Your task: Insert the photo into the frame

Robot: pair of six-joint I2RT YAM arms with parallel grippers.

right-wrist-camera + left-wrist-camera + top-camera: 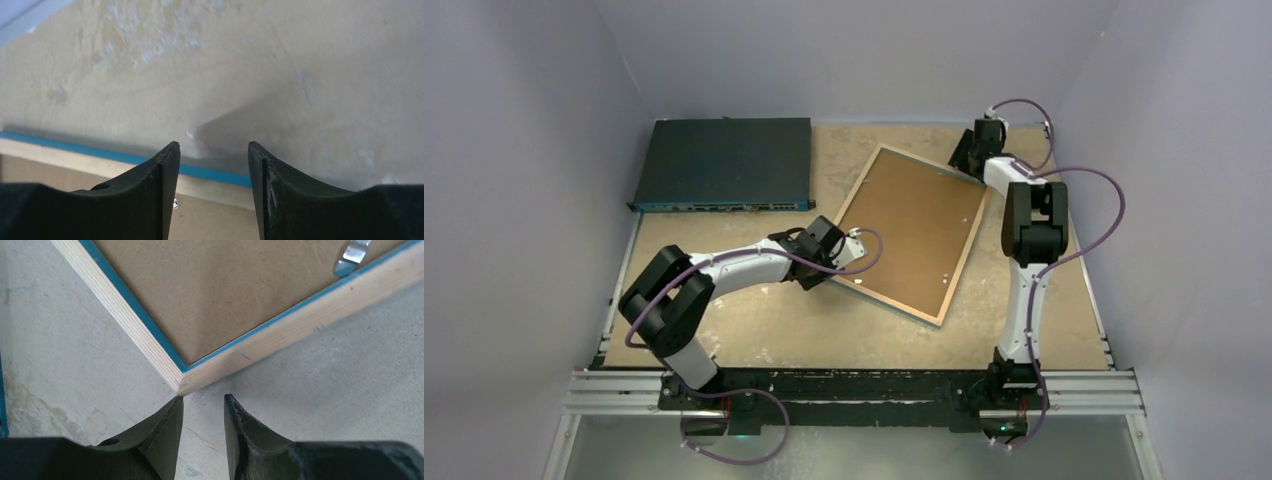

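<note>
The frame (965,258) lies face down in the middle of the table, turned at an angle. Its wood rim (280,335) and thin blue inner edge surround a brown backing board (911,232). The photo is hidden. My left gripper (837,240) sits low at the frame's near-left corner. It is open with nothing between its fingers (204,399), and the left fingertip (176,405) touches the corner. My right gripper (962,160) hovers over the far-right edge of the frame (100,154). It stands open and empty (212,146).
A dark flat box (724,163) lies at the back left of the table. A metal clip (352,255) sits on the backing board near the frame's near edge. Grey walls close in the table on the left, right and back.
</note>
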